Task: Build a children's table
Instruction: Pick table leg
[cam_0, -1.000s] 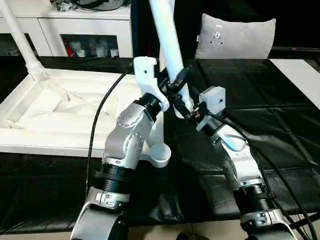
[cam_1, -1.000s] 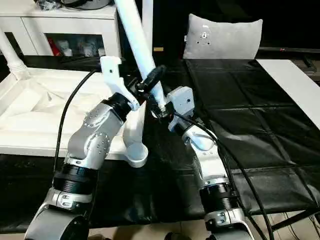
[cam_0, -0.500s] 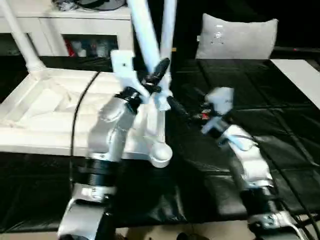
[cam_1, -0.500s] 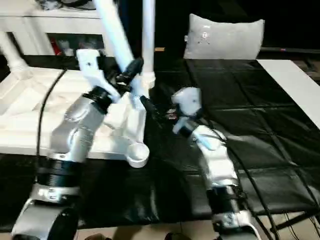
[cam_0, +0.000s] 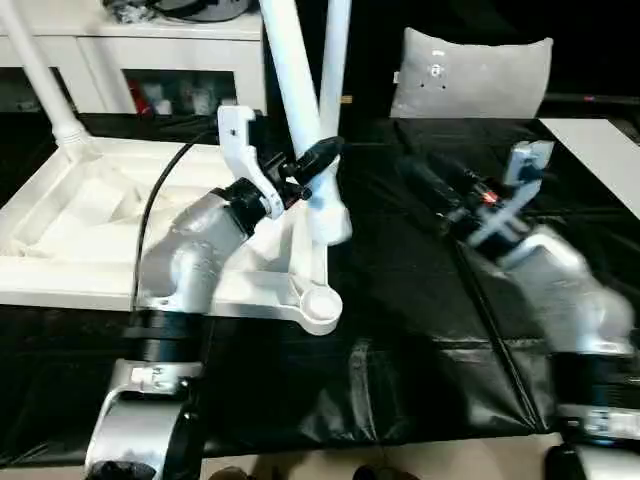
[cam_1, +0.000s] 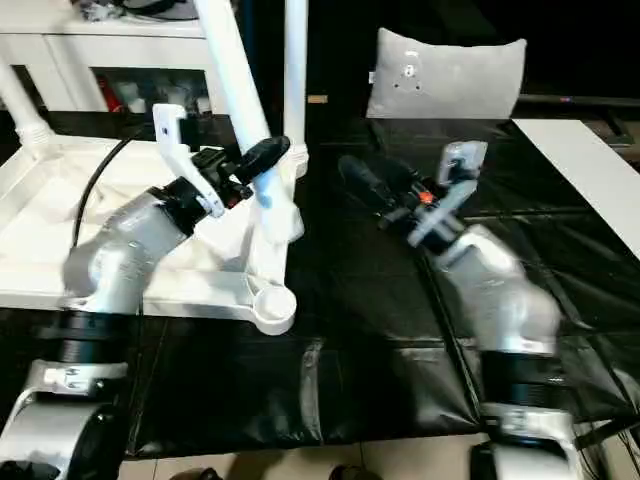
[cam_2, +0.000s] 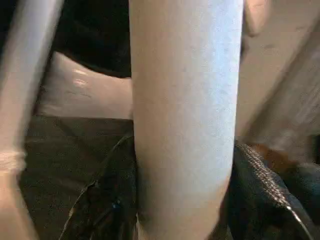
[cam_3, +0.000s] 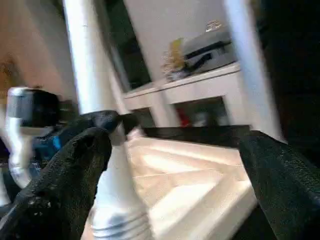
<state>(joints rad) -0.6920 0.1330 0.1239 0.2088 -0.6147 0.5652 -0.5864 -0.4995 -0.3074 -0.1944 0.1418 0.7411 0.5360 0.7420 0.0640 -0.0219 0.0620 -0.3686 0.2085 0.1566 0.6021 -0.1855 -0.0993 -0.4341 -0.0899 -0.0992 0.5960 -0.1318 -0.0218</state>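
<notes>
The children's table lies as a white tabletop (cam_0: 90, 215), underside up, on the black cloth at the left. One white leg (cam_0: 335, 60) stands upright at its far right corner, and another leg (cam_0: 40, 75) rises at the far left. My left gripper (cam_0: 315, 160) is shut on a third, tilted leg (cam_0: 300, 90). That leg's flared end (cam_0: 330, 222) hangs over the tabletop's right rim, behind the empty near-right socket (cam_0: 318, 300). In the left wrist view the leg (cam_2: 185, 115) sits between both fingers (cam_2: 260, 190). My right gripper (cam_0: 418, 175) is open, right of the leg and apart from it.
A white cabinet (cam_0: 150, 55) stands behind the tabletop. A grey cushion (cam_0: 470, 75) leans at the back right. A white panel (cam_0: 600, 140) lies at the far right edge. Black cloth (cam_0: 400, 330) covers the work surface.
My right gripper has let go of the tilted leg, opened wide and drawn back to the right. My left gripper has carried the leg leftward, to the tabletop's right rim.
</notes>
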